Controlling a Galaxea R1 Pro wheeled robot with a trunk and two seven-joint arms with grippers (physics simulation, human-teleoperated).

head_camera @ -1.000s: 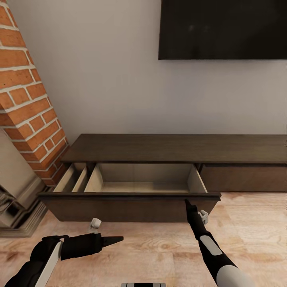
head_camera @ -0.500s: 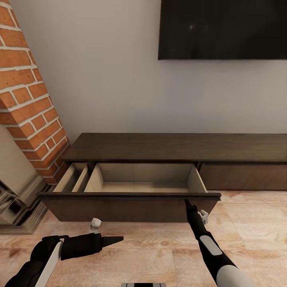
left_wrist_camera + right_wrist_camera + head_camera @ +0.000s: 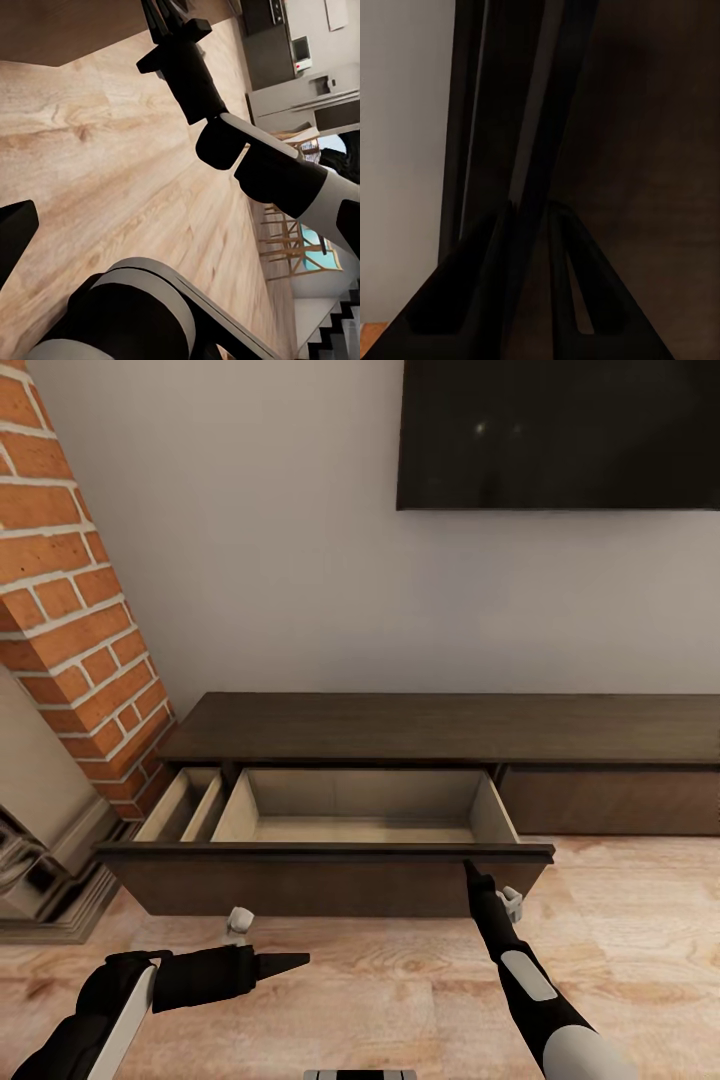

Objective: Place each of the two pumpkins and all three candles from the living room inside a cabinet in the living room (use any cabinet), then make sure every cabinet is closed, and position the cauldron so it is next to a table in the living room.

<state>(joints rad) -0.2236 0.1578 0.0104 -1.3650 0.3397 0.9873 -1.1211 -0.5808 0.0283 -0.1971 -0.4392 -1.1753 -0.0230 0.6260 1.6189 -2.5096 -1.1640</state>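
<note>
Drawer work is the step in hand: the cabinet (image 3: 440, 730) has its left drawer (image 3: 330, 855) pulled out, pale wooden inside bare, and nothing is loaded yet. The right gripper (image 3: 468, 868) sits at the drawer front's top edge near its right corner; in the right wrist view its fingers (image 3: 502, 247) appear nearly together around the thin lip, though I cannot tell for sure that they clamp it. The left gripper (image 3: 290, 961) hovers over the floor (image 3: 400, 980) in front of the drawer, holding nothing, its tips spread wide apart.

Next, I judge, the right gripper should let go of the lip and the robot go fetch pumpkins and candles.

The cabinet is matte dark brown, long and low, with flat handleless fronts. Brick (image 3: 70, 610) is rough, orange-red with pale mortar. The floor is light grained plank, and a glossy black screen (image 3: 560, 430) hangs on the plain wall.
</note>
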